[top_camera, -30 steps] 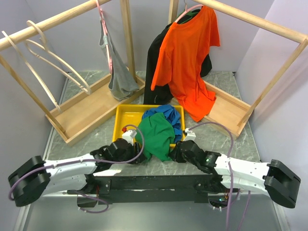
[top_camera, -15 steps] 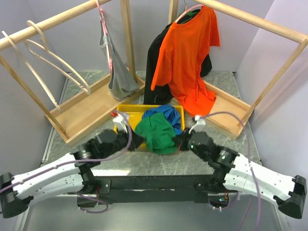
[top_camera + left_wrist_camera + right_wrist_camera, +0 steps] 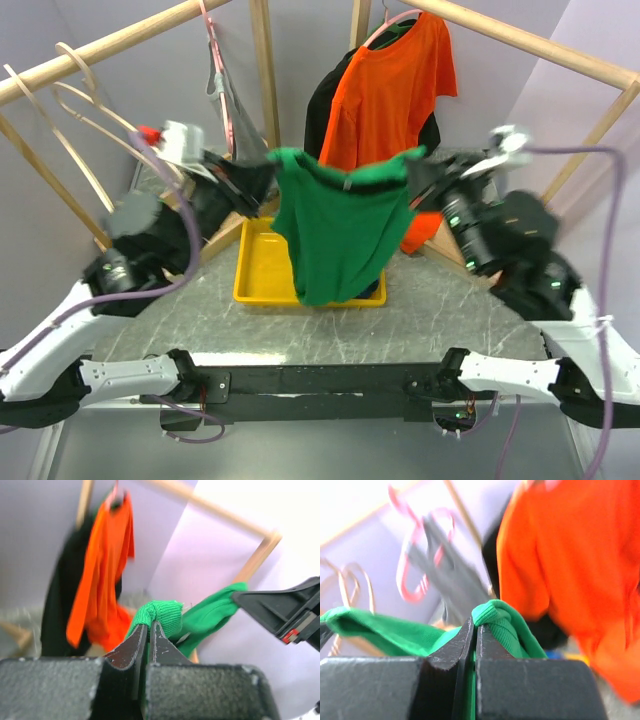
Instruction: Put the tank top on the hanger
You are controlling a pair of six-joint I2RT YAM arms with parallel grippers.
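Note:
The green tank top (image 3: 340,225) hangs spread in the air above the yellow tray, held by both shoulder straps. My left gripper (image 3: 268,168) is shut on its left strap (image 3: 160,616). My right gripper (image 3: 412,168) is shut on its right strap (image 3: 496,617). Both are raised high, but below the rack rails. Several pale wooden hangers (image 3: 95,125) hang on the left rack rail, well left of the left gripper.
A yellow tray (image 3: 262,290) sits mid-table under the top, with a blue garment just showing behind the hem. A grey tank top on a pink hanger (image 3: 235,130) hangs back centre. An orange T-shirt (image 3: 385,110) hangs over a black garment on the right rack.
Both arms have risen from the tray to below rail height, lifting the green top out of the tray. It now hangs open between the two grippers.

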